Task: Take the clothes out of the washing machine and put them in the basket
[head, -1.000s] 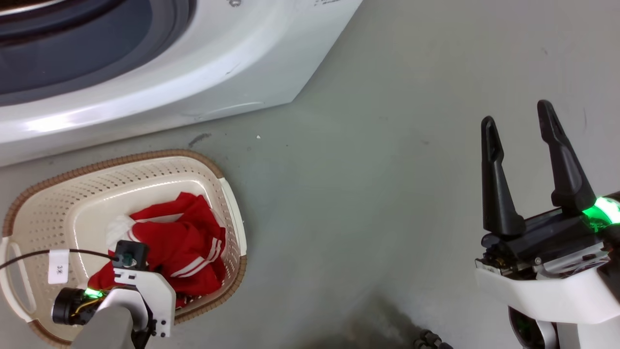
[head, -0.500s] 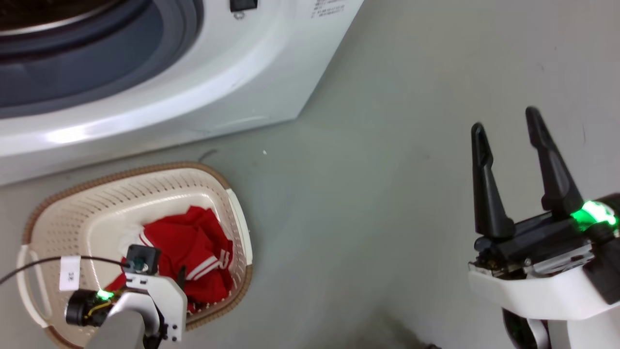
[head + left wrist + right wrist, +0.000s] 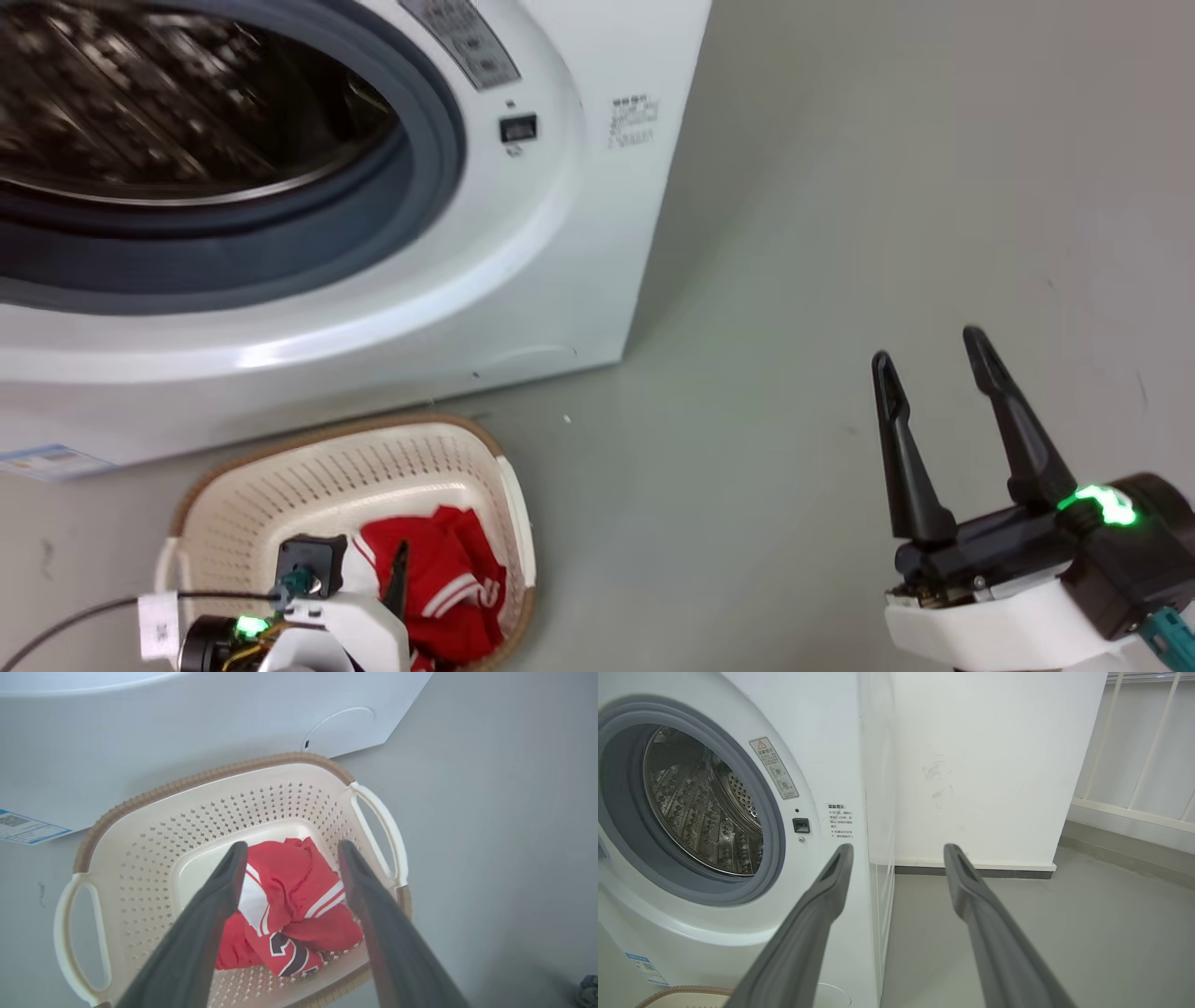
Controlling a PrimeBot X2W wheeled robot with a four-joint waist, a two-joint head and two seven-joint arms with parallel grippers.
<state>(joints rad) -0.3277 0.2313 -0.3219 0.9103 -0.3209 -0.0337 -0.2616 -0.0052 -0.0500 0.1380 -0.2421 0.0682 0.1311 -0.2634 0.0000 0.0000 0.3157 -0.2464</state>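
Note:
The red clothes [image 3: 439, 583] with white stripes lie bunched in the right half of the cream basket [image 3: 373, 467], which stands on the floor right before the washing machine [image 3: 560, 233]. In the left wrist view my left gripper [image 3: 292, 847] hangs open above the clothes [image 3: 289, 896], not touching them; the basket [image 3: 233, 807] surrounds them. One of its dark fingers [image 3: 400, 583] shows in the head view. My right gripper [image 3: 927, 347] is open and empty over bare floor, far right of the basket. The steel drum [image 3: 700, 812] behind the grey ring shows no fabric in the part I see.
Grey floor [image 3: 794, 233] stretches to the machine's right. A white wall [image 3: 994, 765] and a pale railing [image 3: 1148, 756] stand behind. A blue label [image 3: 23, 828] is stuck on the machine's lower front. A cable [image 3: 75, 616] runs from my left wrist.
The head camera has tilted up, so the basket and both grippers sit lower in the picture and the drum has come into view. The clothes stay in the basket.

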